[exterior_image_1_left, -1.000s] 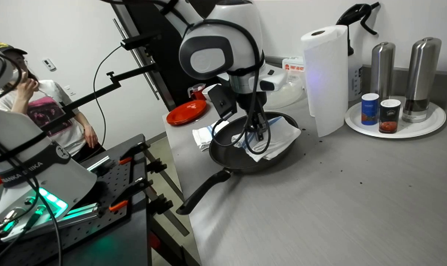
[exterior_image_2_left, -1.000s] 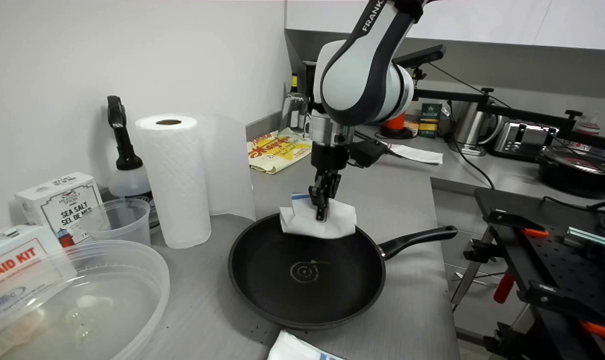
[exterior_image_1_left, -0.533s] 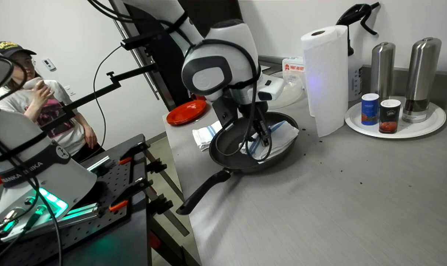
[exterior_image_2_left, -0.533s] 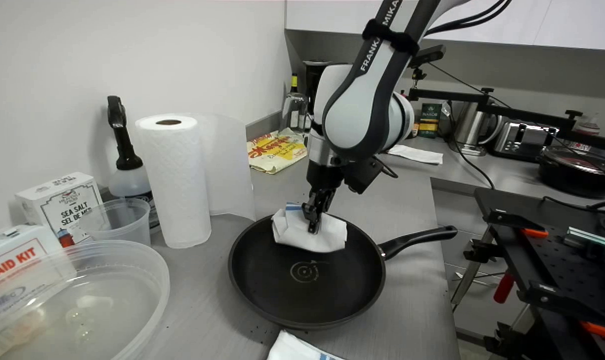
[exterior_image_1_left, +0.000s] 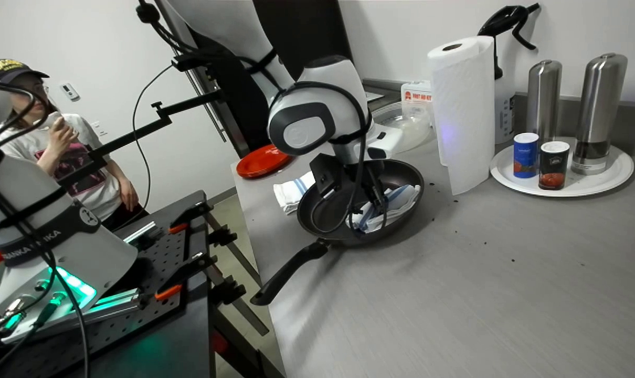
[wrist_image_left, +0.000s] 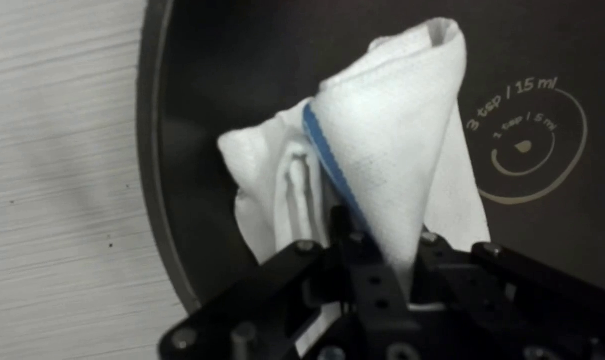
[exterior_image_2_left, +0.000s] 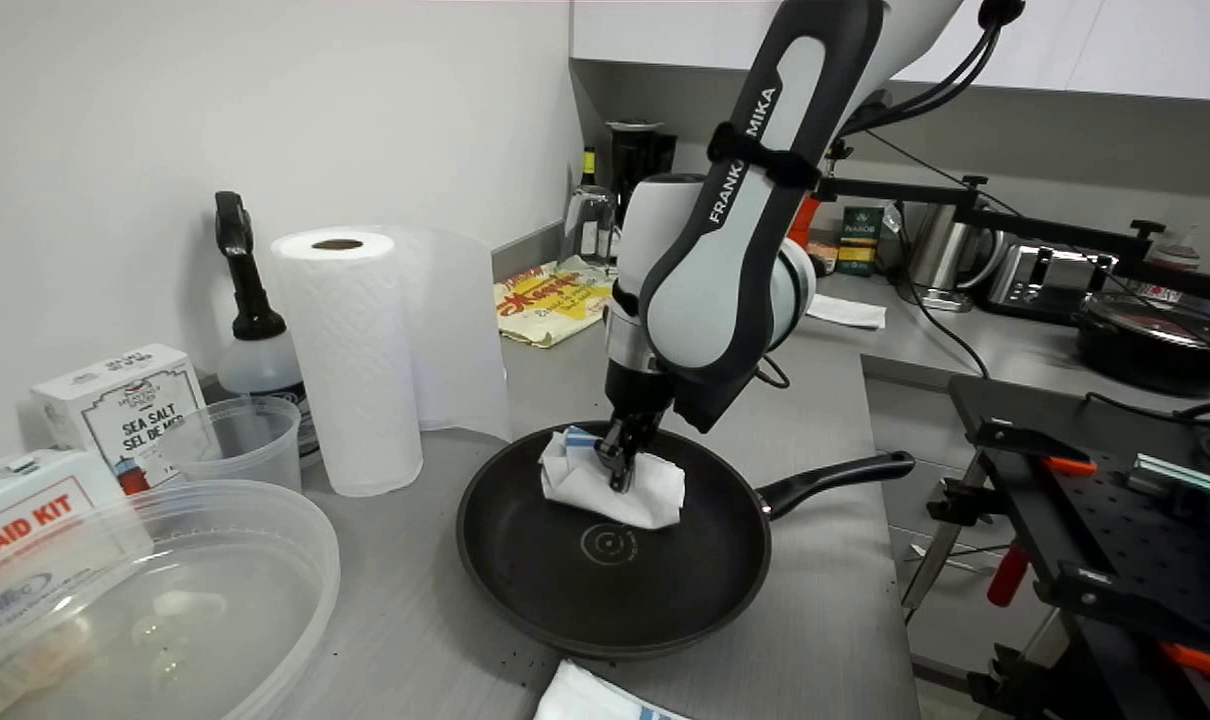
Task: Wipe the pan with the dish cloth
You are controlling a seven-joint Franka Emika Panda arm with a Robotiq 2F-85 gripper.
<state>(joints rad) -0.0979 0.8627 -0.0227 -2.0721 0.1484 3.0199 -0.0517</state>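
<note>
Claw (exterior_image_2_left: 621,474) over pan (exterior_image_2_left: 605,600), dish cloth (exterior_image_2_left: 657,492) (folded) between jaws.

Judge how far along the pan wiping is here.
Done: the hand grips the dish cloth, which lies inside the pan. Under way: probably the wiping, the cloth being close to the printed mark; what's clean can't be told. Left: likely the bare pan surface around the cloth, then letting go.

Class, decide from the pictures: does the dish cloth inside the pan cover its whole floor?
No, in an exterior view much of the pan and its printed rings lie bare beside the dish cloth.
</note>
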